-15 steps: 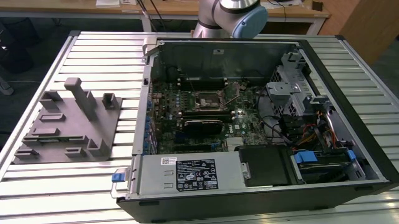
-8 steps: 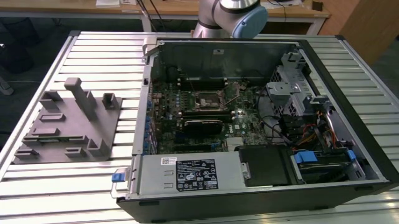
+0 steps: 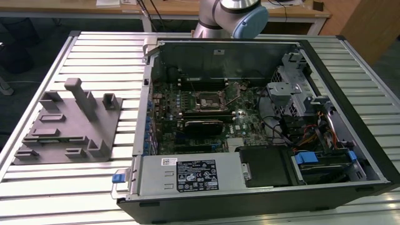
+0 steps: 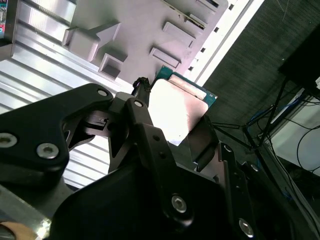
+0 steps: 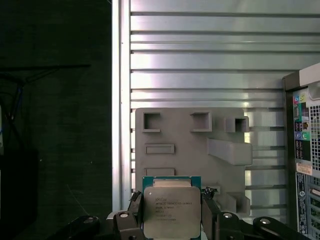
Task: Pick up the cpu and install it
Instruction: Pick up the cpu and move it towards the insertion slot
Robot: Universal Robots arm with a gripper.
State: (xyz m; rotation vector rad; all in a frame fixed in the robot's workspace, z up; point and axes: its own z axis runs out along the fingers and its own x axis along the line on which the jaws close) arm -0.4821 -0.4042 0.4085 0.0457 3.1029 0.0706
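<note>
Step in hand: carrying, pickup complete. The end effector (image 5: 171, 202) is clamped on the cpu (image 5: 169, 212) by two opposite edges, above the grey tray (image 5: 190, 150) on the counter (image 5: 200, 50), apart from the computer case (image 3: 250, 117). The cpu's metal top faces the first wrist view. Its slightly longer axis runs along the fingers (image 5: 208, 215). Installation likely calls for square alignment with the socket (image 3: 206, 99).
</note>
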